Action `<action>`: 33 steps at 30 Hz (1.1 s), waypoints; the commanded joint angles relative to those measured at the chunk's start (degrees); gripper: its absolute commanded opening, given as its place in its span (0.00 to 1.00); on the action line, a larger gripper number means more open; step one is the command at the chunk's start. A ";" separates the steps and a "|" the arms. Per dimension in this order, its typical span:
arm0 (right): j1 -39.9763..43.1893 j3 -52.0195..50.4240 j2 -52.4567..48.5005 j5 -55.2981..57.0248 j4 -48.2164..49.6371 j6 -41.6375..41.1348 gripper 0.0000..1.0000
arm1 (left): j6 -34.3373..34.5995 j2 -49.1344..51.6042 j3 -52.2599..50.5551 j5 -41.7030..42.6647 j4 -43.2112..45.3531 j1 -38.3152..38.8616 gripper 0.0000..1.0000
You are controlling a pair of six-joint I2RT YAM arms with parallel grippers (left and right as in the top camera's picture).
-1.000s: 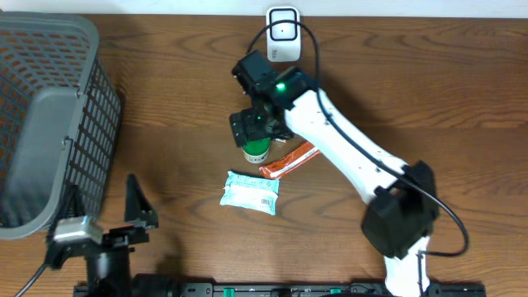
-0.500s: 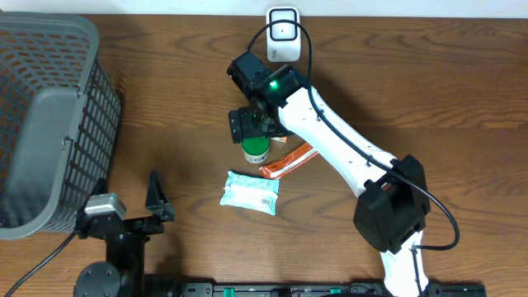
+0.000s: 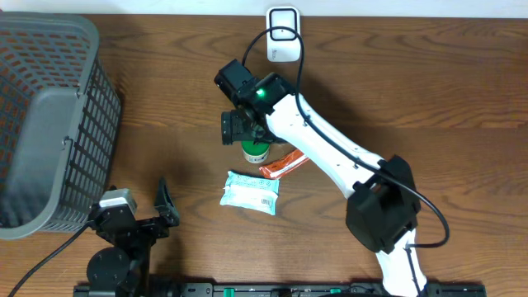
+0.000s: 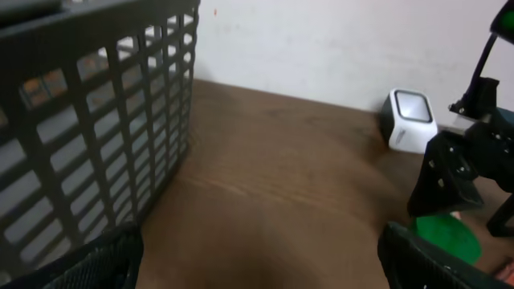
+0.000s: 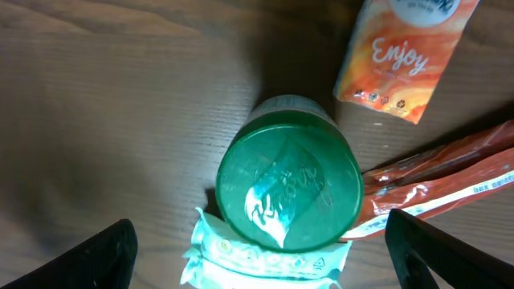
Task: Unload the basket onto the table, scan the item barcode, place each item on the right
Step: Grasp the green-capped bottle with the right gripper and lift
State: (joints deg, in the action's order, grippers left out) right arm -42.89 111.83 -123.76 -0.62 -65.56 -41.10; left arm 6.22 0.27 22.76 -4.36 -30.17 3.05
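Both arms have shifted: the right gripper (image 3: pixel 238 129) has slid slightly left, still over the jar (image 3: pixel 256 151), and the left gripper (image 4: pixel 261 261) has swung right along the lower left. Each has its fingers wide apart, holding nothing. The jar stands upright at centre frame, green lid up, below the scanner (image 3: pixel 283 23) at top centre. A sachet (image 3: pixel 289 161) lies just right of the jar, and a tissue pack (image 3: pixel 250 191) lies near, below it.

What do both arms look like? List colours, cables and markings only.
Right arm: white links, black joints, a green light near the wrist, black cable looping off it. Left arm: black, with a grey block on it. Right tool and left tool: black fingers.
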 commanded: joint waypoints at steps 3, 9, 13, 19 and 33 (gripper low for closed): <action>-0.13 1.22 -2.95 -0.22 0.04 -3.26 0.93 | 0.55 -0.04 -0.04 0.79 -2.08 -0.09 0.94; 0.11 1.22 -4.70 -0.50 0.85 -4.61 0.94 | 0.55 -0.04 -0.04 0.76 -6.34 -0.09 0.94; 0.20 1.22 -6.78 -2.38 1.77 -4.74 0.94 | 0.52 -0.04 -0.04 0.76 -11.58 -0.09 0.94; 0.39 1.22 -10.03 -4.00 2.36 -4.72 0.93 | 0.55 -0.04 -0.04 0.76 -22.34 -0.09 0.94; 0.81 1.20 -11.72 -3.98 1.68 -4.72 0.80 | 0.55 -0.04 -0.07 0.76 -27.82 -0.09 0.94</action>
State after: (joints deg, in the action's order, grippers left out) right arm -42.54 112.14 -135.39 -4.34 -63.72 -45.04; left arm 6.22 0.27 22.74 -4.14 -57.49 3.05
